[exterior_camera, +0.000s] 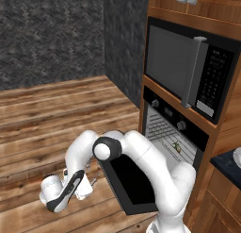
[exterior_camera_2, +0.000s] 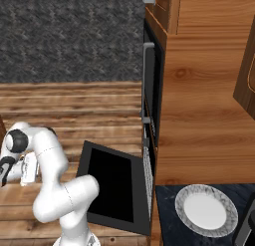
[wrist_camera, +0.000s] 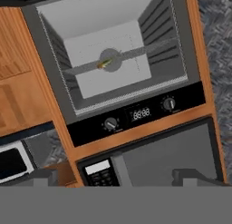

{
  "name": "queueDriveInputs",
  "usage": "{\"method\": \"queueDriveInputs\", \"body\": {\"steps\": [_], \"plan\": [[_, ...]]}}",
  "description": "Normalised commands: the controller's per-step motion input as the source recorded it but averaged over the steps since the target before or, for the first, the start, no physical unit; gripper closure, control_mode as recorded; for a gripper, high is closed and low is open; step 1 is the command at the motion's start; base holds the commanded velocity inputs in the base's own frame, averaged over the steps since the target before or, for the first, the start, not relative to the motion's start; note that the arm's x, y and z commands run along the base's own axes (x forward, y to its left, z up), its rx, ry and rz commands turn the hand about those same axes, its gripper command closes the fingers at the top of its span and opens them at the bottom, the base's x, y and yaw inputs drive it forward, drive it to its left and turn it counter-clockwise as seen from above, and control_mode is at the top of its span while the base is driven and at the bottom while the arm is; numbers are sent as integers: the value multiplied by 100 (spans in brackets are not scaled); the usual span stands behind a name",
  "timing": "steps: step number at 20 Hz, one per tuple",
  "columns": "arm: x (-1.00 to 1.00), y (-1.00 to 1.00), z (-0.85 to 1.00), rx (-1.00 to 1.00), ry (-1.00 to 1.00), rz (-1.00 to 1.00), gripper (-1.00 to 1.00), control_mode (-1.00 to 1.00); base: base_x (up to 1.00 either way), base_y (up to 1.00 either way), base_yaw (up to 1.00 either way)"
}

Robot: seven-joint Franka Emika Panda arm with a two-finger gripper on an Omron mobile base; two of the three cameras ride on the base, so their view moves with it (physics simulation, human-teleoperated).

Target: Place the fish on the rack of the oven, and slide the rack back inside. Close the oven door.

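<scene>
Left base view: the oven is a black built-in unit set in wooden cabinetry, with a control strip carrying two round knobs and a small display between them. Its cavity stands open, pale grey inside with ribbed side walls. The oven door is a wide black panel with a dark glass face, swung down on its lower hinge toward 7 o'clock from the cavity, lying nearly flat above the wooden floor. The rack is a silver-grey grid of thin parallel bars spanning the cavity's width and sitting inside it. The fish lies on the rack, small and slender, green-yellow with orange-tinged ends.

Hand view: seen rolled over, the fish rests near the middle of the rack, in front of the round grey disc on the oven's back wall; the control strip sits at 6 o'clock from the cavity.

The microwave with its keypad sits directly above the oven. The gripper hangs low at 9 o'clock from the door's outer edge, above the floor; its fingers are spread. A white plate rests on the dark counter at 3 o'clock from the door.
</scene>
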Motion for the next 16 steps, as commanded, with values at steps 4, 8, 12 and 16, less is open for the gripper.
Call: {"method": "queueDriveInputs", "body": {"steps": [4,8,12,16], "plan": [[1,-22,-47,-11,3,-14,-100,-100,0,0,0],[2,-51,-8,4,0,-10,-100,-100,0,0,0],[3,-53,-38,25,-5,-5,-100,-100,0,0,0],[40,-18,-55,35,1,0,-100,-100,0,0,0]]}}
